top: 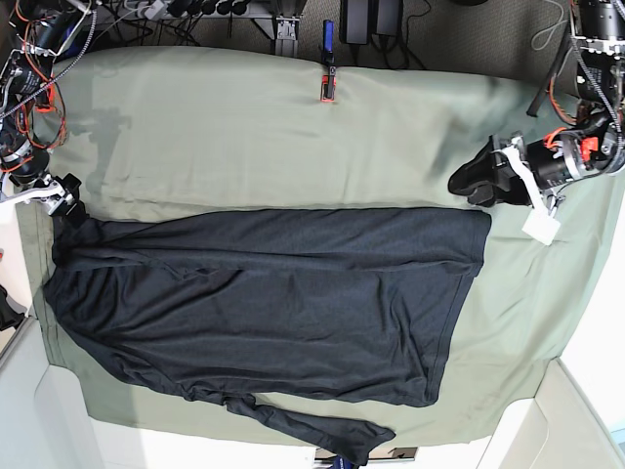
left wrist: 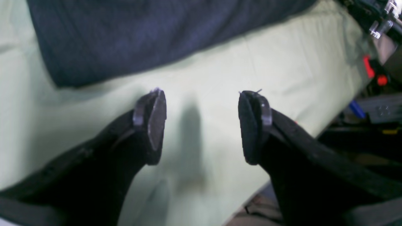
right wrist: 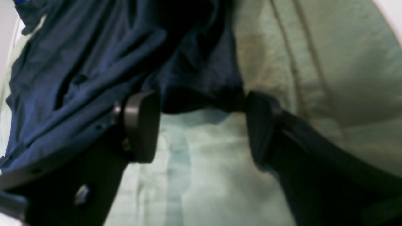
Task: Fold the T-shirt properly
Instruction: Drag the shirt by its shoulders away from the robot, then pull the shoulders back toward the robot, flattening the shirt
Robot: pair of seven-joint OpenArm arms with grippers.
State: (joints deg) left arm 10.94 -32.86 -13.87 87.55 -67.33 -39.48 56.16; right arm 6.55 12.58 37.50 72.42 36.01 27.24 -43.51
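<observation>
The left gripper (left wrist: pixel 201 125) was seen with its jaws part open and nothing between them, poised over bare green sheet (left wrist: pixel 282 62) just off the hem corner of the shirt (left wrist: pixel 141 34). The right gripper (right wrist: pixel 201 125) was found wide apart and empty, with dark fabric bunched just beyond its fingertips and one finger (right wrist: pixel 141 125) set against the cloth. In the base view the shirt (top: pixel 264 303) was laid lengthwise across the near half of the sheet (top: pixel 244 127), its hem toward the left gripper (top: pixel 474 181) and its gathered shoulder end toward the right gripper (top: pixel 63 195); one sleeve (top: pixel 312 430) trailed off the near edge of the body. No part of the garment was held. The fabric was judged thin, soft and light, with no stiffness of its own: it could be expected to drape, wrinkle and drag on the sheet when pulled, and a single-layer pinch could slip. Hold was judged best taken at the hemmed edges and corners, where the doubled cloth gives more to clamp, at both ends of one long edge together.
</observation>
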